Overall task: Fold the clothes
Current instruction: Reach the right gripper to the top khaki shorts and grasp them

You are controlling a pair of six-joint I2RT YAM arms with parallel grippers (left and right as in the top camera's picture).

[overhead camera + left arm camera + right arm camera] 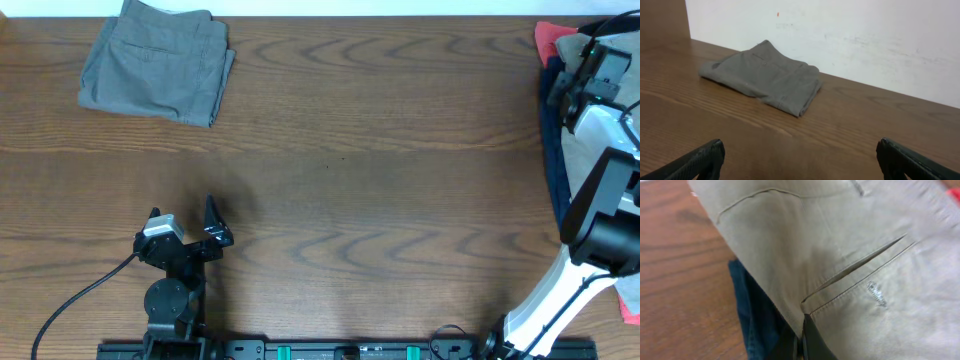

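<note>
The pale khaki-green shorts [850, 250] fill the right wrist view, with a stitched back pocket slit showing. They lie on the pile at the table's right edge in the overhead view [578, 140]. My right gripper [802, 337] is shut on the edge of the shorts near the pocket; it sits at the far right of the overhead view [578, 75]. My left gripper [185, 222] is open and empty, raised over the table at the front left. Its two black fingertips show wide apart in the left wrist view [800, 160].
A folded pair of darker grey-olive shorts [155, 62] lies at the back left, also in the left wrist view [765, 75]. A navy blue garment [752, 315] lies under the khaki shorts. A red cloth [548, 38] is at the back right corner.
</note>
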